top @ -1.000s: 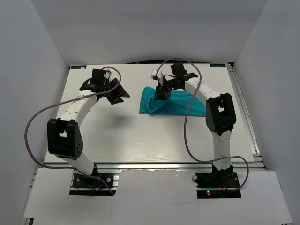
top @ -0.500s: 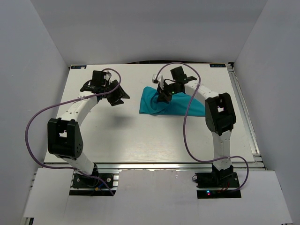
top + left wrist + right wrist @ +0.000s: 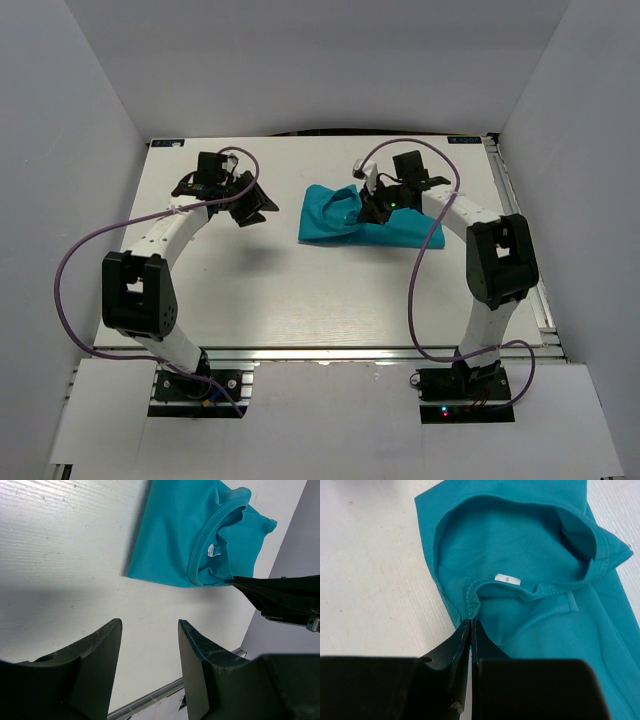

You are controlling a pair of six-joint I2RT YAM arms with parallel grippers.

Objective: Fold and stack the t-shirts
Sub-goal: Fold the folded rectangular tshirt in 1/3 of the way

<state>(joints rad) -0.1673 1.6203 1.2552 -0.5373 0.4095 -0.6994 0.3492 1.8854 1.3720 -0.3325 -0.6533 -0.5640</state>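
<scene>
White, faintly grained table (image 3: pixel 300 290) spread beneath the left claw (image 3: pixel 258 205) and right claw (image 3: pixel 360 213). Grey walls (image 3: pixel 330 60) rising beyond both claws and out to either side. Aluminium rail (image 3: pixel 330 355) along the table edge well behind the claws. Second rail (image 3: pixel 502 170) well to the right of the right claw. White panel (image 3: pixel 320 410) behind the near rail.

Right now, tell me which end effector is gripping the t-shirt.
The right end effector: it is closed on the t-shirt. The left end effector is open and hangs apart from it.
</scene>
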